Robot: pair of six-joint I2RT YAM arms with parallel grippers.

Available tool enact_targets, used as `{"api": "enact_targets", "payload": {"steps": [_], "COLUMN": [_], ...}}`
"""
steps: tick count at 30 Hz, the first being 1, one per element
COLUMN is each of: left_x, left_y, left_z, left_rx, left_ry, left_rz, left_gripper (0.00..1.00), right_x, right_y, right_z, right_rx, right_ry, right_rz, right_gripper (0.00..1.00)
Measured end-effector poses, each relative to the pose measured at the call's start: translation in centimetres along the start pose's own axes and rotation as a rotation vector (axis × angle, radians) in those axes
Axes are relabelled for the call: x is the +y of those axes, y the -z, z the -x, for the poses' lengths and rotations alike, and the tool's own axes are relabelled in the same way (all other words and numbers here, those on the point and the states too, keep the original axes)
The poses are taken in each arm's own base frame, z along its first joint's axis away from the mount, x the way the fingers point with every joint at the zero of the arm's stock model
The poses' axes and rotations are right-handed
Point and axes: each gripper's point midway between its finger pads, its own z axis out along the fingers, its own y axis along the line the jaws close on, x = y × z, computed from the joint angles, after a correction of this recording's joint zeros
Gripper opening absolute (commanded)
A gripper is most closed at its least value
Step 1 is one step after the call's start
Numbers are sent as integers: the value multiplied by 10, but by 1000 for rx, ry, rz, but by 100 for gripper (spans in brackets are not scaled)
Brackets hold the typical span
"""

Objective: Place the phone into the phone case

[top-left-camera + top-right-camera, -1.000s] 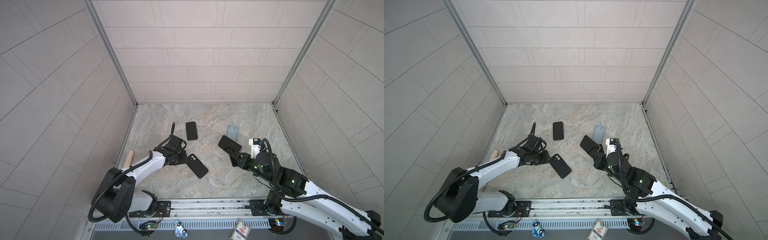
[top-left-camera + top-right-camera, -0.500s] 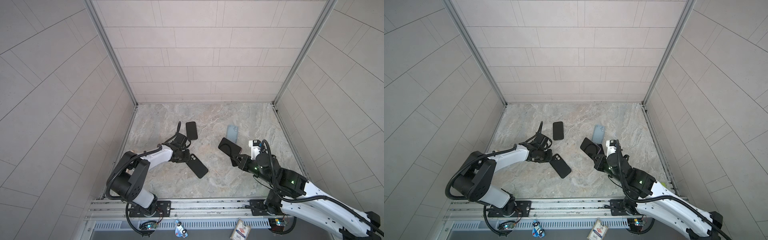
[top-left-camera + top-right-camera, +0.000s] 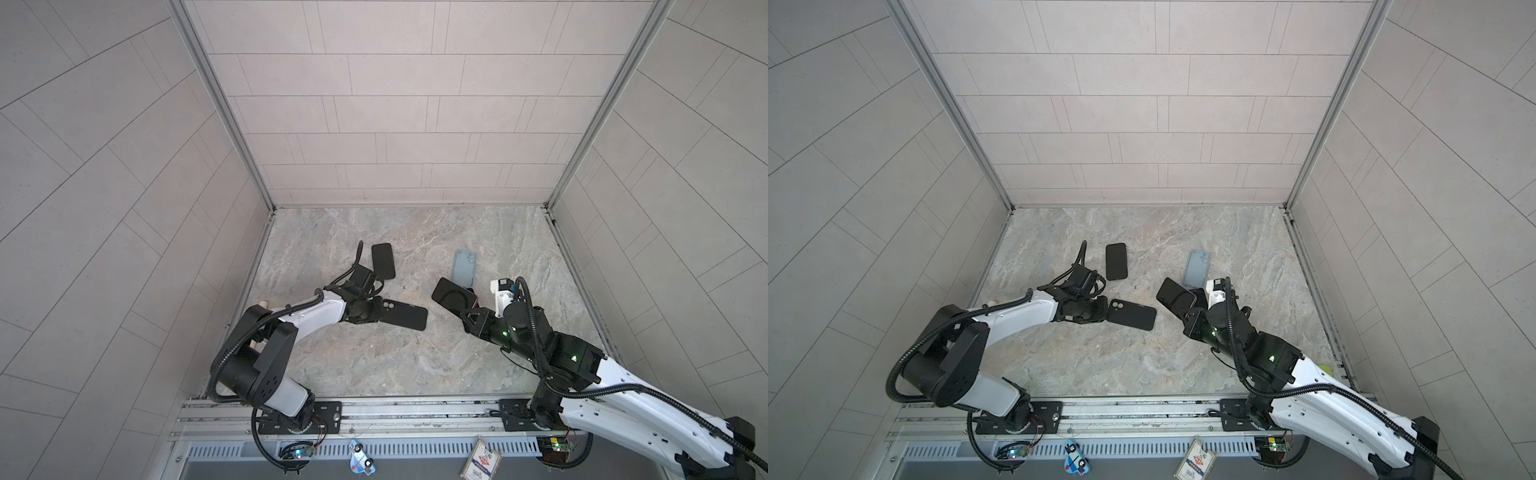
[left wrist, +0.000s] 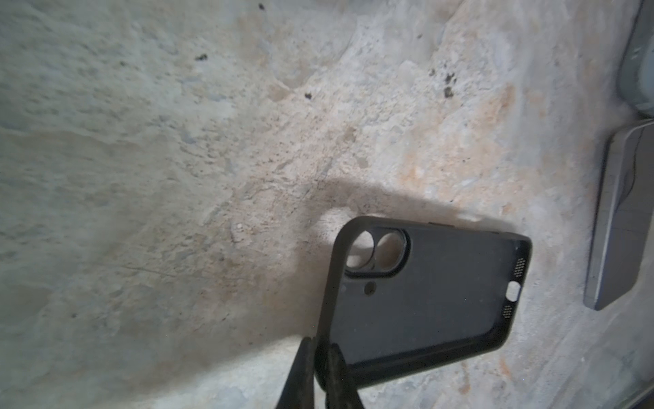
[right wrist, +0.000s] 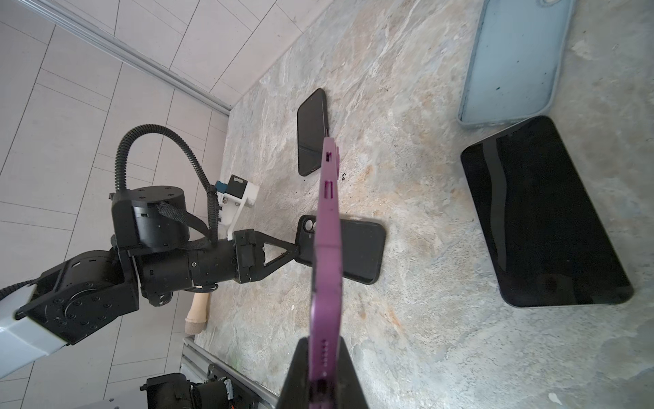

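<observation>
Alignment matters: my left gripper (image 4: 320, 348) pinches the camera end of the matte black phone case (image 4: 424, 301), whose long axis aims toward the purple slab phone (image 5: 327, 248) clenched edge-on in my right gripper (image 5: 321, 343).

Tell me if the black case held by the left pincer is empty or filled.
Empty: the black case shows table through its camera holes.

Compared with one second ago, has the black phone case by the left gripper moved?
Yes. The black phone case has turned: its free end swung nearer the flat black phone, which lies where it was.
</observation>
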Motion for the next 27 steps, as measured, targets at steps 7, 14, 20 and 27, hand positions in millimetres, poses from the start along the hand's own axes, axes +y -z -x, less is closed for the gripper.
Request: {"api": "enact_targets", "payload": {"steps": [7,14,20,27], "left_x": [-12,-22,-26,-35], "left_y": [-1,-4,-7,3], "left_z": [-4,-15,-24,-17], "left_rx": [6,26,49,17], "left_ry": [15,-3,1,15], "left_rz": [-46,-69,-93,-132], "left_gripper": [11,11,42,50], "right_x": [-11,-25,-17,-26], "right_y": [-24,-51,-54,-62], "right_z": [-23,-53,-49,-61], "right_rx": [100,217,223,282], "right_ry": [-44,-145,-235,-304], "right_rz": [4,43,121,112], "right_gripper": [0,0,0,0]}}
